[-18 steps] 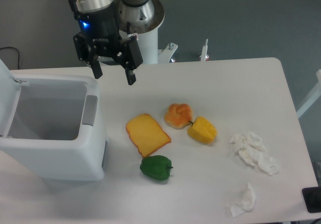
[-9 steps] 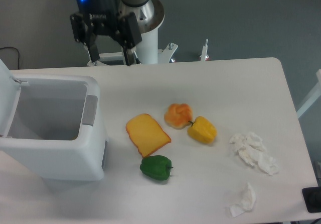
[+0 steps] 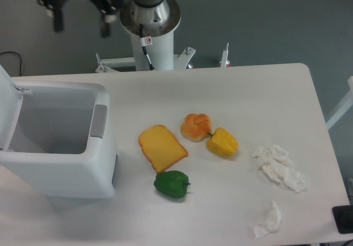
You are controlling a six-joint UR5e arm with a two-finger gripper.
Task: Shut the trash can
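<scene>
the bin (image 3: 60,146) sits at the left end of the table (image 3: 248,102), its lid (image 3: 4,86) swung up and back on the far left so the inside is open to view; a grey latch tab (image 3: 99,121) shows on the rim facing the food. the gripper (image 3: 80,26) hangs high at the top left, above and behind the bin and well clear of it, a little blurred, its two dark fingers (image 3: 57,21) spread apart with nothing between them. the arm's base column (image 3: 149,31) stands behind the table's far edge. right of the bin lie a bread slice (image 3: 162,147), a green pepper (image 3: 172,184) just in front of it, an orange bun (image 3: 196,126) and a yellow pepper (image 3: 223,142) touching the bun. near the right edge lie a crumpled tissue (image 3: 278,167) and a smaller wad (image 3: 268,219) closer to the front.
</scene>
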